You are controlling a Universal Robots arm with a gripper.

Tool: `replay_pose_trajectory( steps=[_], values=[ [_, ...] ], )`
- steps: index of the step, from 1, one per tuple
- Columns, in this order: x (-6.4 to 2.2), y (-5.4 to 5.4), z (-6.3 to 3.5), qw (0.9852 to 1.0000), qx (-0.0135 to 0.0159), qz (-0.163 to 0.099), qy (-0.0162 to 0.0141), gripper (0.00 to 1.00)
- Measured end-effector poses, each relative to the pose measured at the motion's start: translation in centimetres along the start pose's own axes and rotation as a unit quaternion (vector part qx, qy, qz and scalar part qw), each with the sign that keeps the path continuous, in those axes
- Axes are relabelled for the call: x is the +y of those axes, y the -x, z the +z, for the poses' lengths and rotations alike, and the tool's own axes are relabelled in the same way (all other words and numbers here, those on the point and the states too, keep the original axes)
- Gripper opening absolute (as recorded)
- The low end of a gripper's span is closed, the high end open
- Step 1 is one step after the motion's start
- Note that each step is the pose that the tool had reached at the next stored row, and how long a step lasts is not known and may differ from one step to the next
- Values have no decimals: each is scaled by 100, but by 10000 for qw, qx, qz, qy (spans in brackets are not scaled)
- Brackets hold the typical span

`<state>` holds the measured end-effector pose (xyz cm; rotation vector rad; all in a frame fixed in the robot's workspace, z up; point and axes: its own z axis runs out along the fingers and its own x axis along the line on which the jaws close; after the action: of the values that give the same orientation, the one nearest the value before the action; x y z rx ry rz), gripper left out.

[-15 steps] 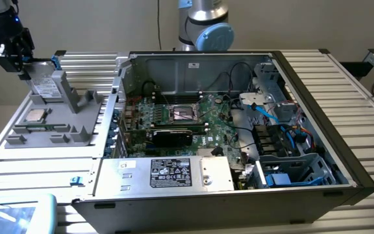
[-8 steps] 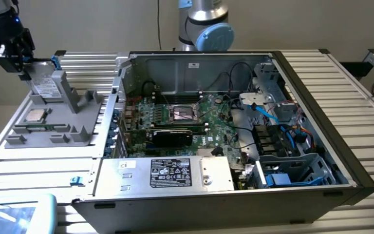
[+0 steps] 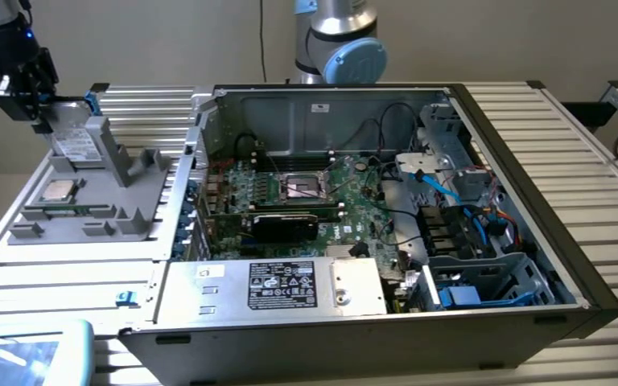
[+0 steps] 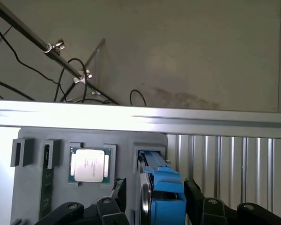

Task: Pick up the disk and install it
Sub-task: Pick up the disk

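Disk, blue-framed, stands upright in grey rack, upper left of ext. view, w/ gripper open around its top. Pickup barely begun; nothing installed in open PC case yet.

Soft, even light falls on the grey holder in the exterior view, leaving only faint shadows under its ledges. The pale slatted desk around it shines mildly. The open computer case next to the holder is dim inside, shaded by its own walls. In the wrist view a metal rail along the holder's far edge glares white. The chip seated in the holder glints, and the black tool open around the disk sits in shade.
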<state>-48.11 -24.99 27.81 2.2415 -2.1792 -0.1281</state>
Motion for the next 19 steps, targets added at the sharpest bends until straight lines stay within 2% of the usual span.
replay_pose_trajectory(
  steps=[9, 19],
  values=[
    [2, 0, 13, 10000, -74, -5, -2, 61],
    [3, -1, 13, 10000, -79, -6, -3, 61]
  ],
)
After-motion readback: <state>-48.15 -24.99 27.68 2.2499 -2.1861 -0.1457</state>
